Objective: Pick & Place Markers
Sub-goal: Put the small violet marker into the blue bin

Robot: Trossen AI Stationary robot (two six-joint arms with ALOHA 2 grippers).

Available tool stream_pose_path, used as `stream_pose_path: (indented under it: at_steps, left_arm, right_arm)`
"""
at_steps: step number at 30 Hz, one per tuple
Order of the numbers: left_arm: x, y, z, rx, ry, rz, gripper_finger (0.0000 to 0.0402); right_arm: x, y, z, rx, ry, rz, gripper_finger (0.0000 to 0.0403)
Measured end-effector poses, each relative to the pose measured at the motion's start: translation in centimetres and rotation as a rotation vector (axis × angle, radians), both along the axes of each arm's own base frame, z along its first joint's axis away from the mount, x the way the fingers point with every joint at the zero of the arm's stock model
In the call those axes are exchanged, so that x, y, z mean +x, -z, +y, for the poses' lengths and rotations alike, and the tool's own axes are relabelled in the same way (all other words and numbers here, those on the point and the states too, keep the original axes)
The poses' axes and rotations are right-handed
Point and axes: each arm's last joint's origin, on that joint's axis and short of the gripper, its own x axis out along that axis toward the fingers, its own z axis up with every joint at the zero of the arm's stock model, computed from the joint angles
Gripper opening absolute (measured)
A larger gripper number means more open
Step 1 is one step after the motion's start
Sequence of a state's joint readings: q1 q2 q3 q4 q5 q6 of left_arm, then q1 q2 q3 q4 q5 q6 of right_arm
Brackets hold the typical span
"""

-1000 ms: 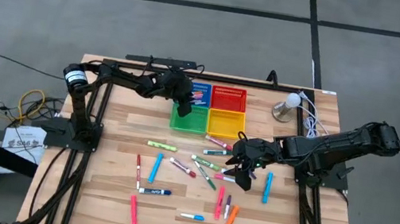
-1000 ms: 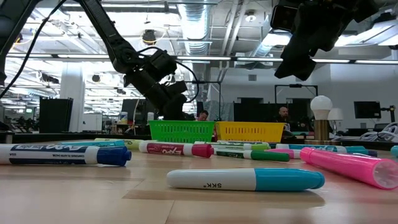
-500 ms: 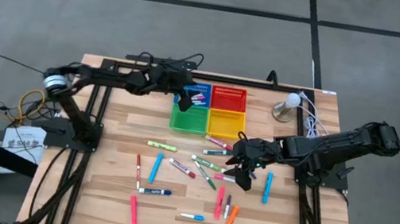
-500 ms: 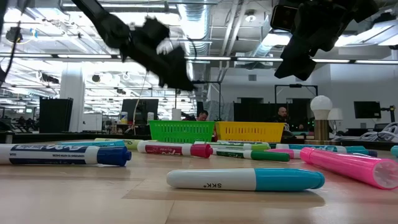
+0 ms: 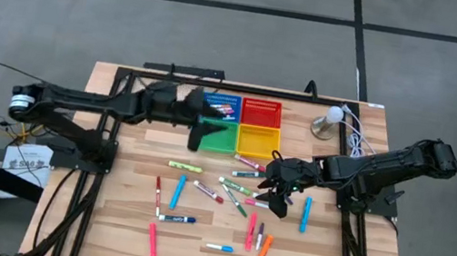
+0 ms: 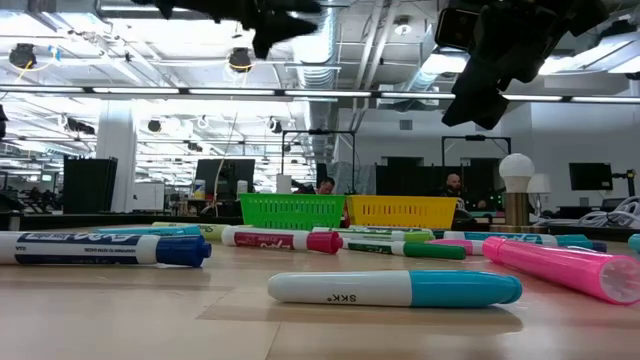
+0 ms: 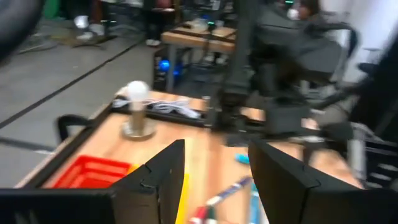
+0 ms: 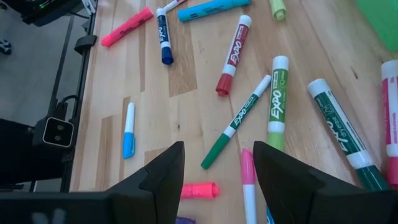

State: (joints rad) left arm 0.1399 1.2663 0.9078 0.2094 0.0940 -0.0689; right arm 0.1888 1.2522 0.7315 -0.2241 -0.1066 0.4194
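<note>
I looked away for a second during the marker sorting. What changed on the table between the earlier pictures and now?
The left end effector rose higher above the baskets, the arm swinging out flat, and it now hangs open and empty over the green basket's edge. The right end effector stayed put, open above the scattered markers, which lie as before.

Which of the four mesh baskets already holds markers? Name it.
The blue square mesh basket, at the back left of the cluster: markers lie inside it, while the red, green and yellow ones look empty.
</note>
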Motion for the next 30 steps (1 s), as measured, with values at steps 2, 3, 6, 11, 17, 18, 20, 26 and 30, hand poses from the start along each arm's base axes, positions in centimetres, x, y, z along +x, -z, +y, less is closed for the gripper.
stream_pose_path:
  at_steps: [2, 3, 6, 11, 17, 18, 20, 26, 30]
  left_arm:
    - [-0.4, 0.2, -1.2, 0.0, 0.041, 0.0, 0.0175]
    - [-0.6, 0.5, -1.7, -0.001, 0.058, 0.008, 0.0175]
    - [-1.3, 1.6, -2.9, -0.007, 0.099, 0.035, 0.0175]
    - [-2.6, 3.5, -3.8, -0.151, 0.089, 0.081, 0.0167]
    - [-4.0, 5.1, -3.8, -0.234, 0.063, 0.11, 0.0163]
    - [-4.1, 5.3, -3.8, -0.234, 0.059, 0.114, 0.0164]
    - [-4.4, 5.7, -3.7, -0.231, 0.042, 0.116, 0.0164]
    - [-4.6, 6.4, -3.7, -0.23, 0.033, 0.135, 0.0159]
    - [-4.5, 6.4, -3.7, -0.22, 0.034, 0.137, 0.0159]
  right_arm:
    - [-0.1, 0.0, 0.2, -0.002, -0.008, 0.003, 0.0182]
    - [-0.1, 0.1, 0.3, -0.007, -0.018, 0.005, 0.0182]
    - [-0.4, 0.2, 0.8, -0.04, -0.072, 0.021, 0.0182]
    - [-1.2, 0.8, 1.6, -0.081, -0.137, 0.093, 0.0182]
    - [-1.7, 1.3, 2.8, -0.075, -0.171, 0.144, 0.0182]
    - [-1.8, 1.3, 3.0, -0.061, -0.169, 0.149, 0.0182]
    - [-2.0, 1.3, 3.5, -0.027, -0.158, 0.162, 0.0182]
    - [-2.2, 1.1, 4.7, 0.202, -0.044, 0.245, 0.0182]
    - [-2.2, 0.8, 5.5, 0.35, 0.071, 0.278, 0.0182]
